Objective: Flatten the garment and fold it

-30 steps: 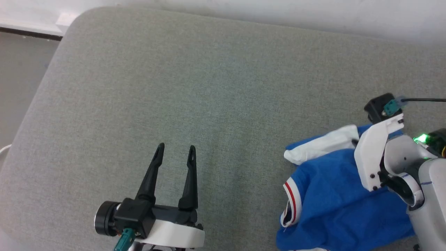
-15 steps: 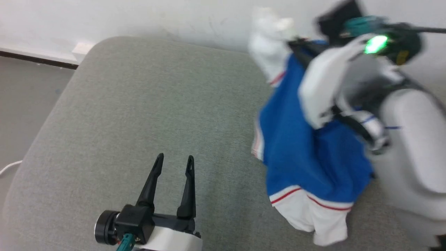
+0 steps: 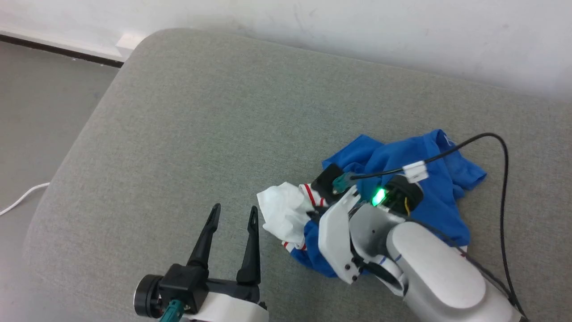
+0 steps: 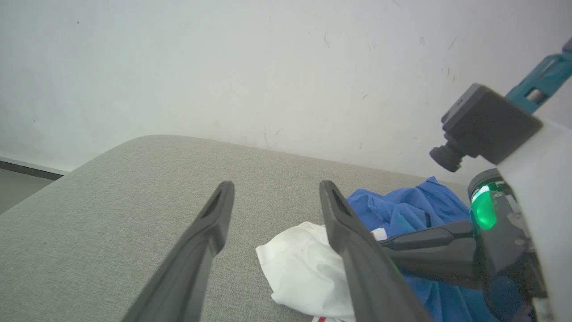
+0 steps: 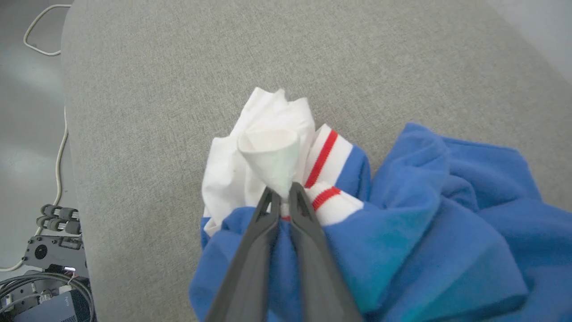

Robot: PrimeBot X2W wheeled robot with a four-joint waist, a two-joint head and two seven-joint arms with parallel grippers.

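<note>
lying in a crumpled heap, the garment (image 3: 402, 156) sits on the right half of the grey cloth-covered counter (image 3: 223, 112), its blue body bunched in deep folds and nothing spread flat. one white sleeve (image 3: 283, 210) sticks out of the heap's left side, with its red-striped cuff (image 5: 328, 156) folded in behind it.

the right jaws are closed tight on that sleeve. in the right wrist view the two dark fingers (image 5: 250, 250) pinch a gathered cone of white cloth just where it meets the blue. the left jaws stand wide apart with nothing between them, over bare counter just beside the sleeve, fingers (image 3: 205, 241) pointing away from the robot.

flattening looks barely begun, and folding is not in reach while the cloth is this bunched. the next move seems to call for a second hold: the left jaws would need to take another edge, a hem or the other sleeve, so the two arms can draw the cloth apart. that edge is buried in the folds and i cannot tell where it lies.

the right forearm (image 3: 438, 277) comes in from the lower right of the head view and lies over the blue cloth, wrist low, fingers slanting down to the counter toward its left end. a black cable (image 3: 505, 179) loops above the arm. the left arm waits low at the near edge.
</note>
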